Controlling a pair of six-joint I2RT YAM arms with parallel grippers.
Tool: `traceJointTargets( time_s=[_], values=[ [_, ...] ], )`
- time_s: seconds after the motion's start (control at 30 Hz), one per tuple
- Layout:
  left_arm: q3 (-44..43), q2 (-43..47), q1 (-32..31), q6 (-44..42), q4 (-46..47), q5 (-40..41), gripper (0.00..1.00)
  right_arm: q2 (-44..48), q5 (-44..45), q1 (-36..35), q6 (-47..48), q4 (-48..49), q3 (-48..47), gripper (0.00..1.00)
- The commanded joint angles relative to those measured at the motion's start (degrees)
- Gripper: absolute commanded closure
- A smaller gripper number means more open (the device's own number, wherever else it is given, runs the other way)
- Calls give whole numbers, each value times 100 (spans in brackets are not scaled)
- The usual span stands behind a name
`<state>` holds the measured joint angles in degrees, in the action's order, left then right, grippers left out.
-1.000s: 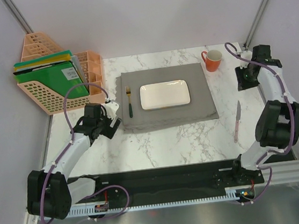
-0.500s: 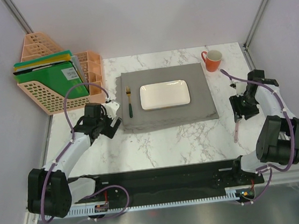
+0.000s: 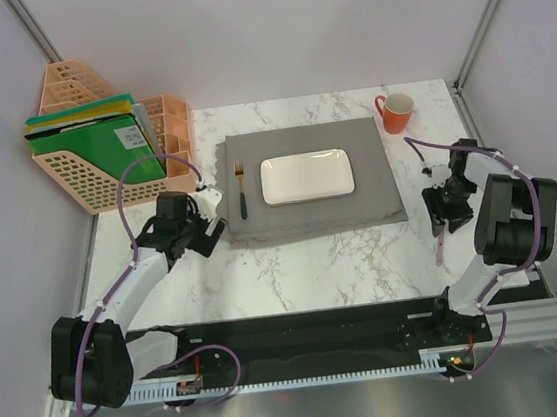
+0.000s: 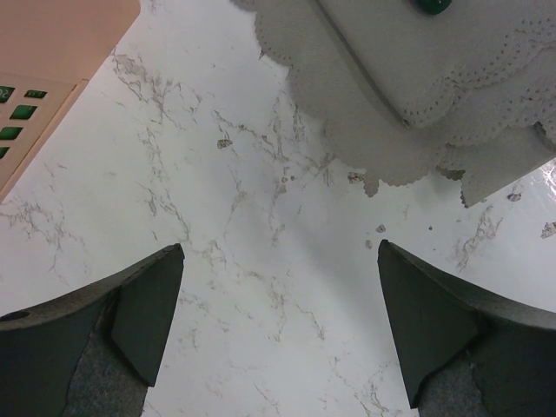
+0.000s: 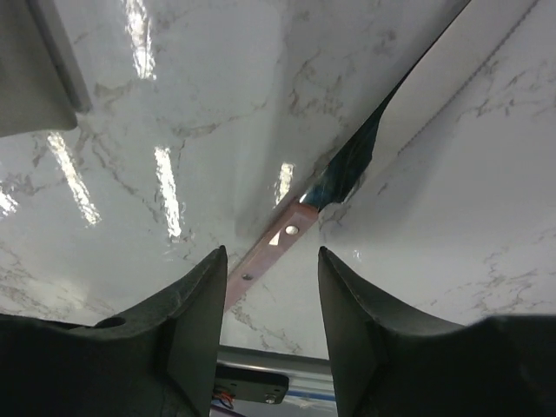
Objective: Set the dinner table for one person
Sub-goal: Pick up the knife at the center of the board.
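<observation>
The dinner table (image 3: 325,264) is white marble with grey veins. On it lies a grey placemat (image 3: 310,220) with a white rectangular plate (image 3: 307,177) and a dark-handled fork (image 3: 241,191) to the plate's left. A knife (image 3: 441,247) with a pink handle (image 5: 269,248) and shiny blade (image 5: 434,87) lies on the marble right of the mat. My right gripper (image 3: 440,215) hangs low over it, open (image 5: 271,261), its jaws either side of the handle and not touching it. My left gripper (image 3: 211,231) stands wide open (image 4: 280,252) over bare marble beside the placemat's scalloped corner (image 4: 408,130).
An orange mug (image 3: 395,112) stands at the back right corner. A peach file organiser (image 3: 101,148) with green folders sits at the back left, its wall (image 4: 52,52) close to my left gripper. The table's near edge rail (image 5: 261,369) shows just behind the right fingers.
My right arm has swung from beside the mug forward and down onto the knife, and its jaws have gone from partly open to wider open. The left arm has stayed put.
</observation>
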<state>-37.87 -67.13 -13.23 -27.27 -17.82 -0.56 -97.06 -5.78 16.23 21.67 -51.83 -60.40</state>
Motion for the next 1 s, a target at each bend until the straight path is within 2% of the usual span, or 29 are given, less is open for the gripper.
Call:
traceJointTargets(
  time_s=[0.0,0.17,0.23,0.33,0.37,0.77,0.97],
  values=[
    [25,183,23,11,192,-102,0,-182,200,-6,-119,314,-104,47],
    [51,209,31,2,200,-85,0,-489,437,12,-154,657,-51,48],
    [60,236,40,-7,200,-85,0,-656,481,30,-189,779,-59,53],
    [78,288,31,-7,192,-85,0,-946,543,47,-251,903,-103,81],
    [86,306,31,-7,183,-85,0,-1103,543,47,-251,912,-138,100],
    [78,350,40,2,139,-41,0,-1807,420,-41,-488,947,-1061,100],
    [148,420,40,-15,86,12,0,-1791,87,-85,-664,947,-1606,100]
  ],
)
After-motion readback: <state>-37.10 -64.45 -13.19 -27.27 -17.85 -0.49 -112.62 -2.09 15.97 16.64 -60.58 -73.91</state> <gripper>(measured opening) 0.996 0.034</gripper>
